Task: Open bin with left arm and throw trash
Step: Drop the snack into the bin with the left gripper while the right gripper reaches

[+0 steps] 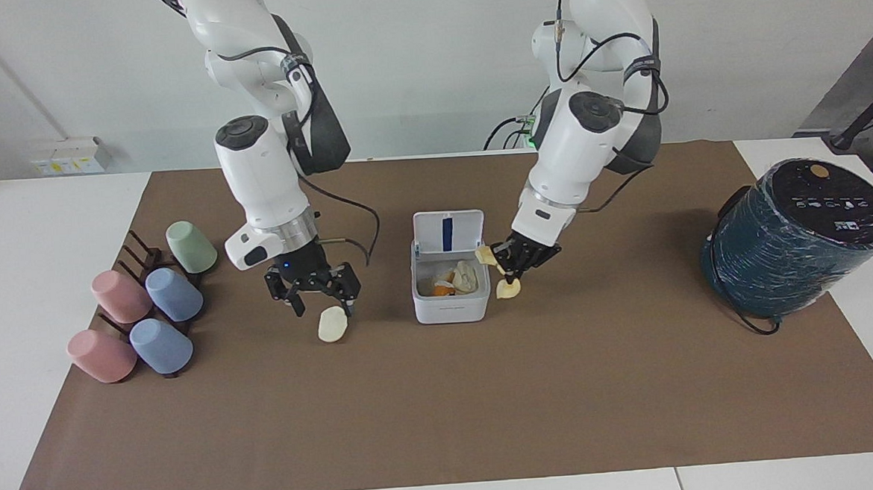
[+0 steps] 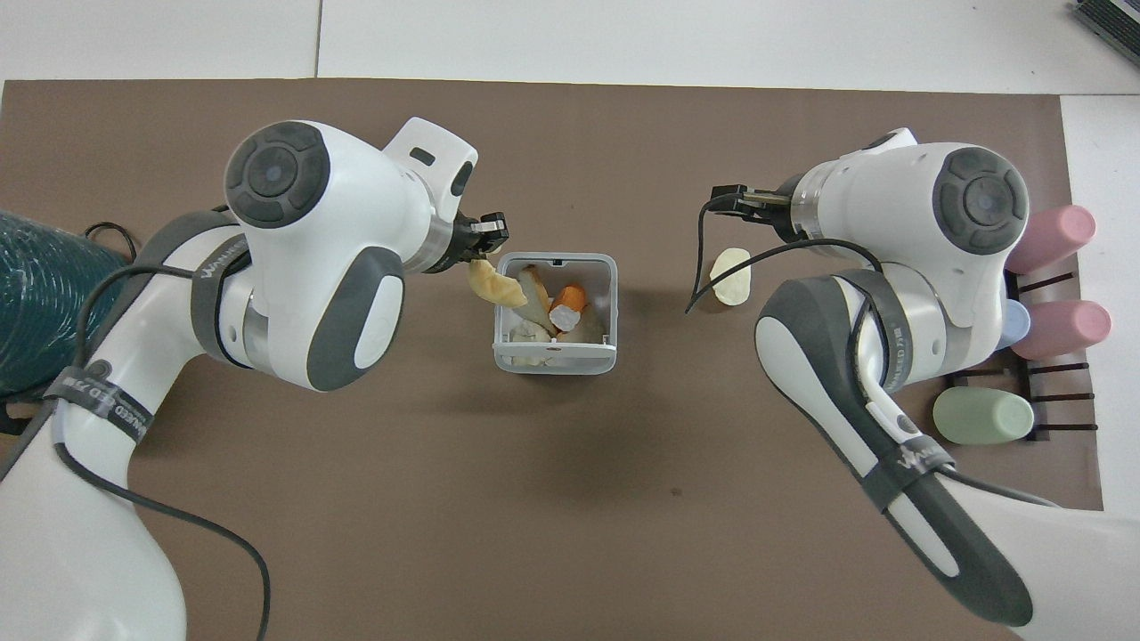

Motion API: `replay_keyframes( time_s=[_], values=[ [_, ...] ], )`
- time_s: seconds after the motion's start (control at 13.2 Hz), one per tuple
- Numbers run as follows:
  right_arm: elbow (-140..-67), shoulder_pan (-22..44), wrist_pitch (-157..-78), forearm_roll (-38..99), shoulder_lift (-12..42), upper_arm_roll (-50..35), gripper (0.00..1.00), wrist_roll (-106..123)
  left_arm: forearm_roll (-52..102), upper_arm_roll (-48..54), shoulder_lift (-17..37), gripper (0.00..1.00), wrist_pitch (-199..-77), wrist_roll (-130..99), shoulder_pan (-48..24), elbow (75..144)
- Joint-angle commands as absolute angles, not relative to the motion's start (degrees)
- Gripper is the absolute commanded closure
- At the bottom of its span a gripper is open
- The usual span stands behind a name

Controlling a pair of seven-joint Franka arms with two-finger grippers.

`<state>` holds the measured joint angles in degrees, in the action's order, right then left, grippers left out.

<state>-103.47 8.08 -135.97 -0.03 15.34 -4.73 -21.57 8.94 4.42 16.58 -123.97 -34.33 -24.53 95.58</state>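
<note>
Bin lid: stands open on the bin [image 1: 451, 304], mid-tabletop, so scraps can drop in.
Inside: an orange chunk [image 1: 439, 290] among pale scraps.
Left pincer [image 1: 511, 265]: clenched on the yellowish peel [image 1: 507, 289], hanging at the bin's edge toward the left arm's end; my read, the drop comes next.
Right pincer [image 1: 318, 294]: released, fingers spread above the cream piece [image 1: 332, 324], likely lining up a pick.
Cream piece: on the tabletop beside the bin, toward the cups [image 1: 164, 319].

Bin mid-table, trash around it

My left gripper [image 1: 511, 265] holds the peel [image 1: 507, 289] beside the bin [image 1: 451, 304]; my right gripper [image 1: 314, 296] hangs over the oval piece [image 1: 331, 324].
</note>
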Motion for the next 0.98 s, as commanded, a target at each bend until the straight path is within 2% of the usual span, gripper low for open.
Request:
replay_keyframes(
  time_s=[0.0,0.38,0.53,0.6,0.76,0.91],
  values=[
    [-103.2,7.0,-135.8,-5.3,18.6,-5.4,0.00,-19.5,9.2,3.4,16.1,1.00,-124.5,-36.2,-27.4,96.6],
    [-105.4,7.0,-136.3,-6.3,22.6,-5.5,0.00,-16.5,9.4,3.6,13.0,0.98,-129.2,-36.5,-30.5,104.9],
    [-107.1,7.2,-136.3,-5.6,22.5,-5.6,0.00,-15.6,9.5,3.6,12.7,0.61,-130.0,-36.4,-30.5,105.9],
    [-107.8,7.1,-136.3,-5.4,22.5,-5.7,0.00,-14.9,9.5,3.7,12.7,0.38,-129.9,-36.4,-30.5,105.7],
    [-109.1,7.7,-136.5,-3.5,22.2,-6.0,0.00,-14.7,9.6,3.7,13.3,0.25,-129.4,-36.4,-30.0,103.6],
    [-109.1,8.2,-137.6,-1.8,22.1,-6.1,0.00,-14.7,10.1,3.6,14.1,0.21,-127.0,-36.5,-29.4,100.0]
  ],
)
